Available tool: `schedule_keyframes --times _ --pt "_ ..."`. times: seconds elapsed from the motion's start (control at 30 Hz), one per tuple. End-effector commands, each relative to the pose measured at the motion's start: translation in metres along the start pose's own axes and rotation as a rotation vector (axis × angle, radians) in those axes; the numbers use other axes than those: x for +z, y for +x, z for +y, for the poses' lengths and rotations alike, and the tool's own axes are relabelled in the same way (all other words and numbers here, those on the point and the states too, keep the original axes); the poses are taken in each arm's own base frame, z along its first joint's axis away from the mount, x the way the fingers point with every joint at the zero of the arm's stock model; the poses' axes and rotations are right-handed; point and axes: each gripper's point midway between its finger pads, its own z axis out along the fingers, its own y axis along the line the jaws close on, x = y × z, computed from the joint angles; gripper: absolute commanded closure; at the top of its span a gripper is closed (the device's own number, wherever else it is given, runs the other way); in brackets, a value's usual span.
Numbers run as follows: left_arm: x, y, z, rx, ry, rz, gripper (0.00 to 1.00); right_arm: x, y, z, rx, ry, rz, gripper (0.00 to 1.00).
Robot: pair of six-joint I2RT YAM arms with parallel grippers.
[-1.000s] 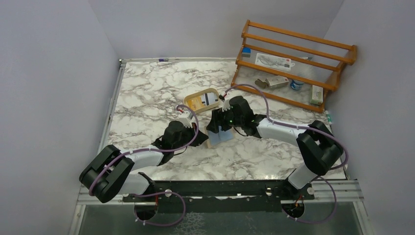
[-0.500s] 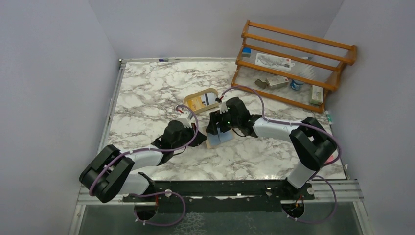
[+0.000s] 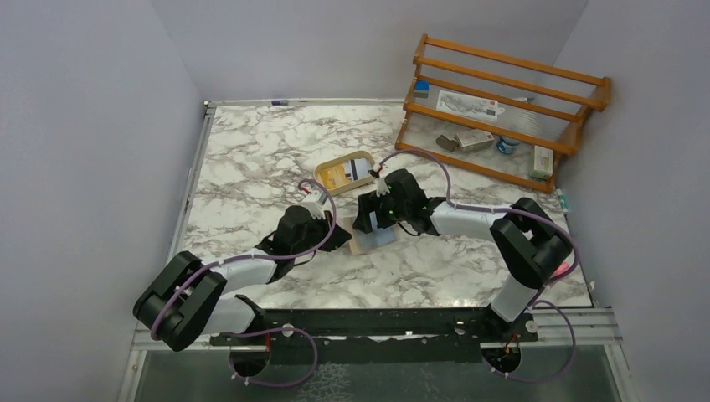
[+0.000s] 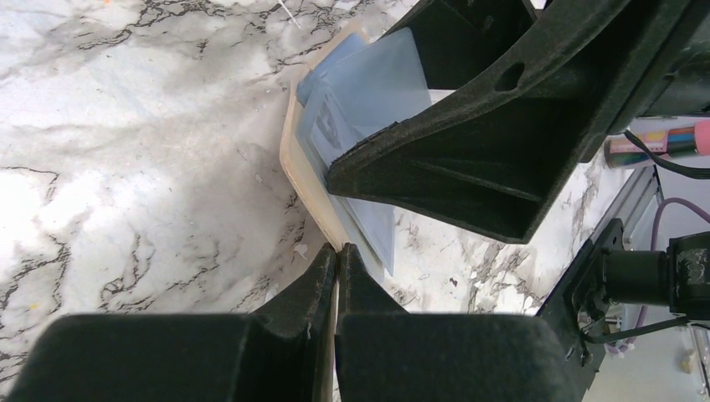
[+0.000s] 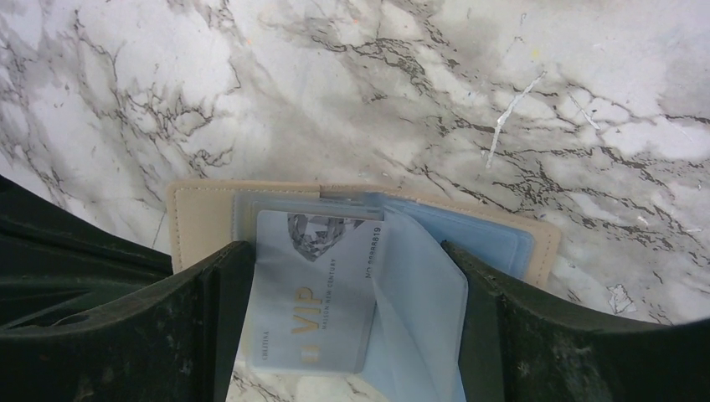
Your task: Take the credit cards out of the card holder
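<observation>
Over the card holder [image 5: 197, 222], right gripper [image 5: 345, 251] brackets the credit cards [image 5: 310, 310].

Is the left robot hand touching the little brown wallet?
Touching. In the left wrist view, the left gripper's shut fingertips pinch the card holder's tan edge, which runs in between them.

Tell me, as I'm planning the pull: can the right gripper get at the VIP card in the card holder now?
Probably yes. The right gripper is open, a finger on either side of the VIP card and a clear sleeve. The left gripper is shut on the edge of the card holder.
</observation>
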Motion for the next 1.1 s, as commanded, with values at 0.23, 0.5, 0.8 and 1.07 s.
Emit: schedule_keyframes --times 0.23,0.5,0.8,1.07 --pt "-0.010 -0.013 -0.009 0.032 0.055 -0.048 1.00 0.000 0.033 -0.035 0.002 0.117 0.097 0.12" --pt "-0.003 0.003 0.015 0.021 -0.024 -0.006 1.00 -0.036 -0.019 -0.018 -0.039 0.096 -0.111 0.01" --pt "0.002 0.011 0.037 -0.015 -0.123 -0.002 1.00 -0.066 -0.031 0.035 0.008 -0.174 -0.175 0.00" --pt "0.003 0.015 0.053 -0.070 -0.201 -0.012 1.00 -0.061 0.017 0.076 0.213 -0.487 -0.037 0.02"
